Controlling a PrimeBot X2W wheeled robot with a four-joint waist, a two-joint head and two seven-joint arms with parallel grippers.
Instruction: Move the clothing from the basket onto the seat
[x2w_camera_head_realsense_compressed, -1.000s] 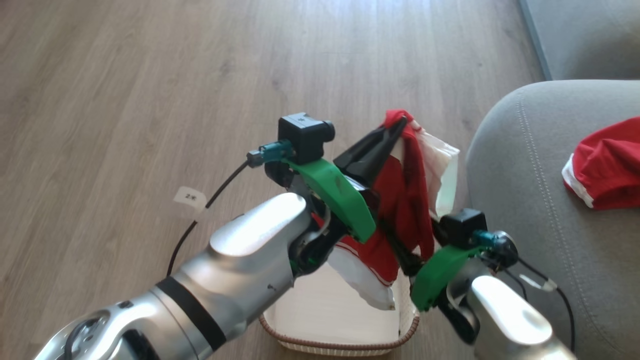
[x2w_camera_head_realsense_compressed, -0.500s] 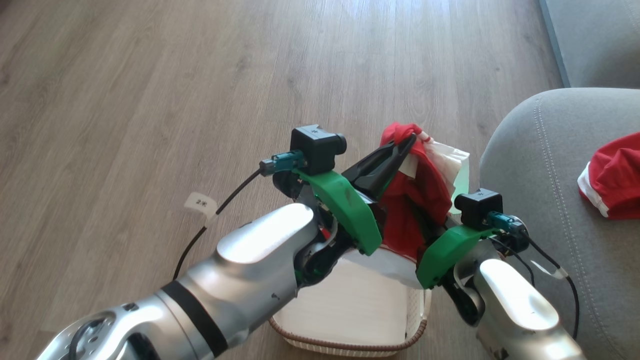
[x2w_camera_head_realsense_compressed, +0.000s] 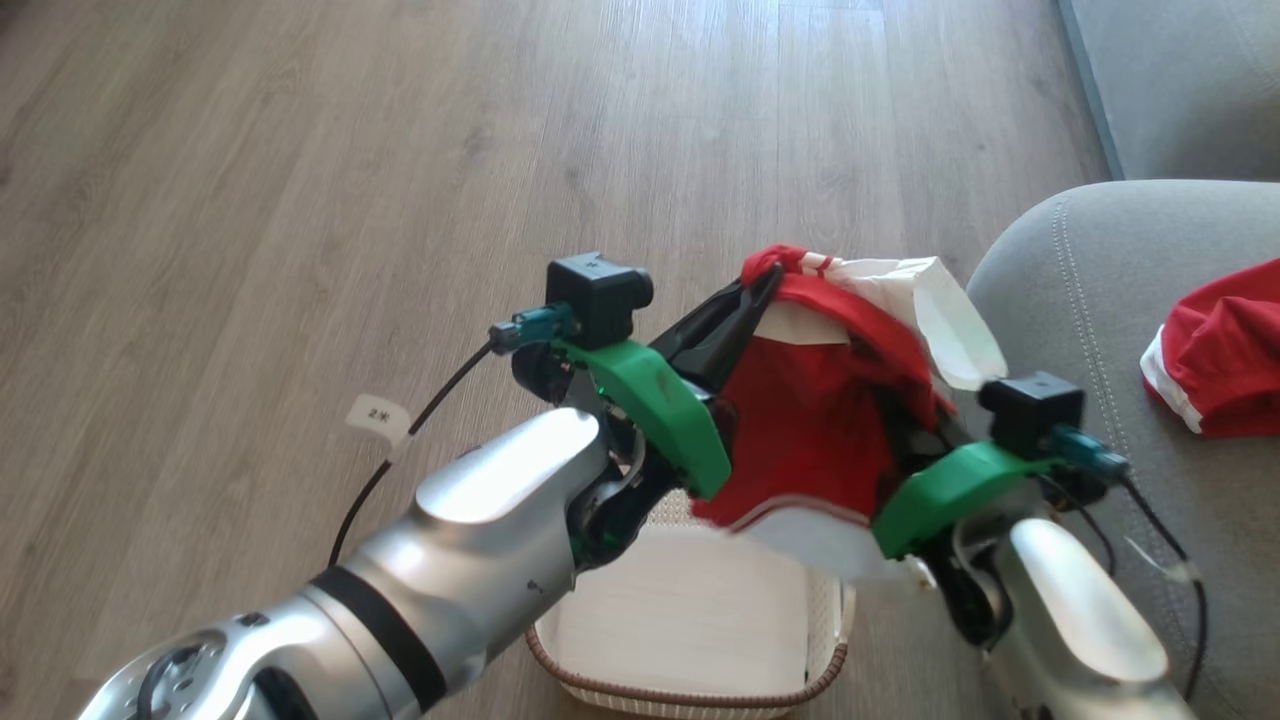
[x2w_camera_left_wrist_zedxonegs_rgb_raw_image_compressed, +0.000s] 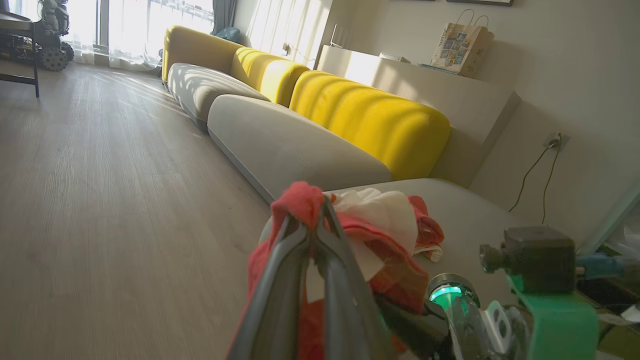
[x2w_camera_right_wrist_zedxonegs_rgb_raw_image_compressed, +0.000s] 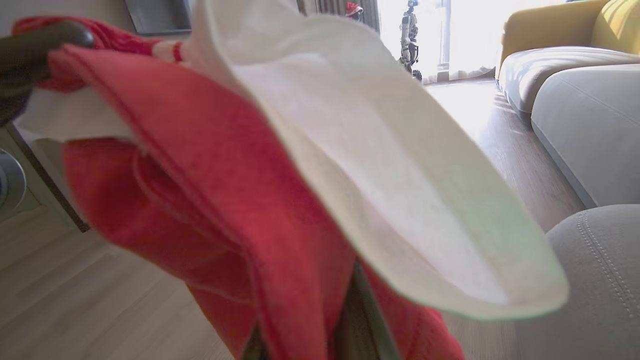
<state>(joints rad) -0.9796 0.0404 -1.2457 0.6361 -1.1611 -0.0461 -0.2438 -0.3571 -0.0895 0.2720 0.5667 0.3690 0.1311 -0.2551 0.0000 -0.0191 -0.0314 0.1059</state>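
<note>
Left jaws and right jaws pinch the crumpled red, white-trimmed clothing above the basket.

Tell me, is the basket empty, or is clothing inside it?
Apparently empty: the basket shows a bare white floor in the head view, though its far end is hidden behind the lifted red garment.

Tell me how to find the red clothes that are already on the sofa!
Look at the big grey seat on the right of the head view. At the picture's right edge lies a crumpled red garment with white trim. Unlike the other red garment, held up over the basket, it rests on the cushion.
</note>
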